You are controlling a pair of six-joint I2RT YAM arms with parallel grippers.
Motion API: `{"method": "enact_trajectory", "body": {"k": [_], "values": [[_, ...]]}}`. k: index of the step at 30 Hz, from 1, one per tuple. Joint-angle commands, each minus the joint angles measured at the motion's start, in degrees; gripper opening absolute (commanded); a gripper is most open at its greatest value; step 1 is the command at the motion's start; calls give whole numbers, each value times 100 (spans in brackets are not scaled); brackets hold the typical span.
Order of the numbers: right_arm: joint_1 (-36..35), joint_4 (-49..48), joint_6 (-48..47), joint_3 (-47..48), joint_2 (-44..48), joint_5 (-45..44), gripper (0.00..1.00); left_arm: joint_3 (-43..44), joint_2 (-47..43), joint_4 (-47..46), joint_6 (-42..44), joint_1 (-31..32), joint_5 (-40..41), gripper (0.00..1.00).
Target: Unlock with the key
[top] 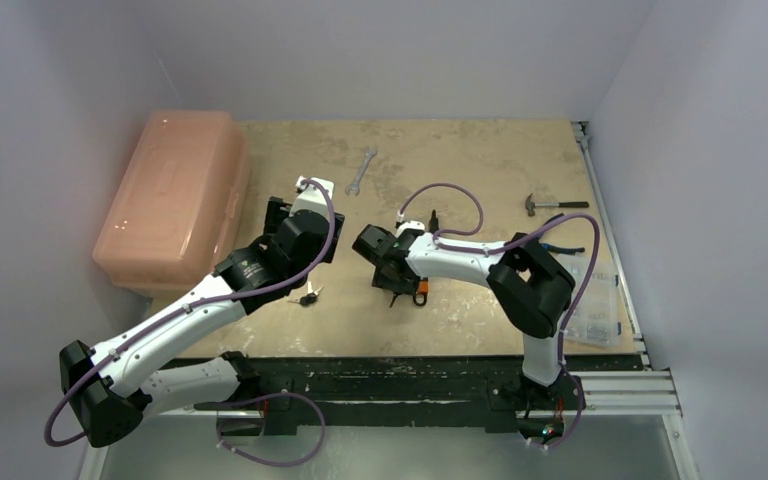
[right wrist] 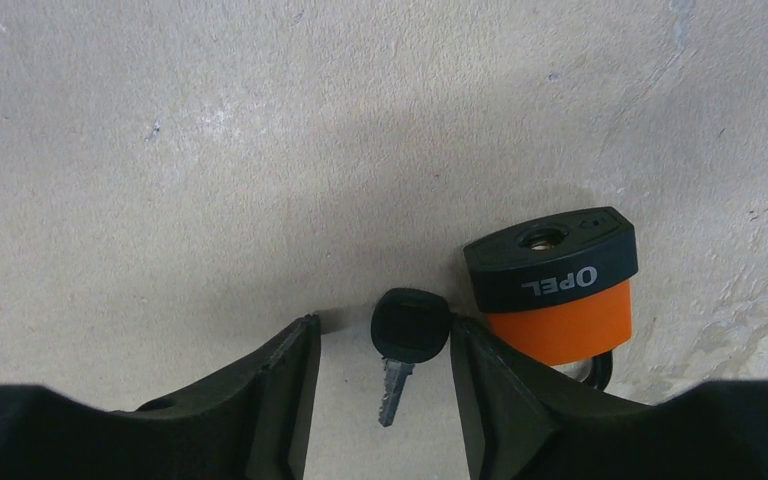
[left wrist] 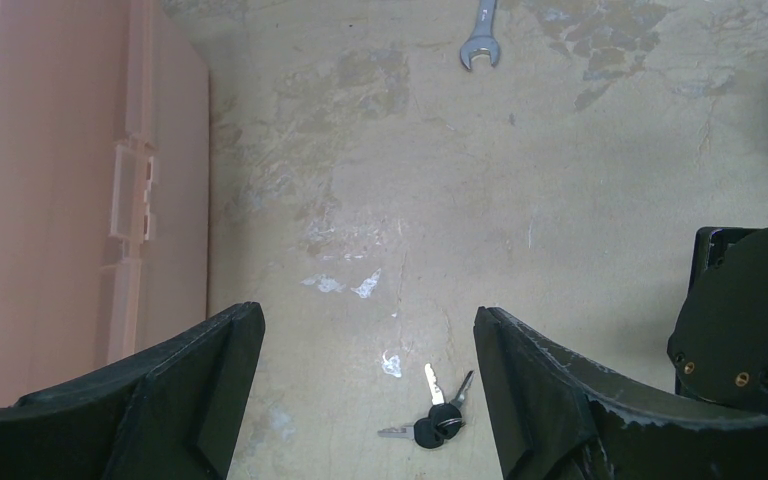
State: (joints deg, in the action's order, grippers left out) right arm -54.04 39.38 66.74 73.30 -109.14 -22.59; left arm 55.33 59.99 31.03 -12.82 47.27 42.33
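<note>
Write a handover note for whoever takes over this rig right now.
Left gripper: open, holding nothing, over the key bunch lying on the table.
Right gripper: open, a finger on either side of the single black-headed key, not clamped yet.
Padlock: orange with a black end, on the table right beside that key, keyhole empty.
Done: no key is picked up or inserted.
Left: grip the key, put it in the keyhole, turn it, open the padlock.
</note>
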Motion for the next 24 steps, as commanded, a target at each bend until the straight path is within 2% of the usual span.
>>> {"method": "enact_trajectory", "body": {"k": [1,8,14,17,24], "values": [[69,-70,-16,-37,-85,-105,56,39,-66,-82,16,-40,-4,82],[69,-62,-47,-53,-159,-110,49,41,-75,-88,14,-43,-11,82],[69,-85,-96,-103,-156,-84,25,47,-75,-92,24,-47,-21,82],[69,-96,-115,-134,-107,-75,19,41,-75,-96,24,-35,-33,82],[69,-85,-142,-142,138,-24,12,40,-81,-102,25,-38,-39,82]]}}
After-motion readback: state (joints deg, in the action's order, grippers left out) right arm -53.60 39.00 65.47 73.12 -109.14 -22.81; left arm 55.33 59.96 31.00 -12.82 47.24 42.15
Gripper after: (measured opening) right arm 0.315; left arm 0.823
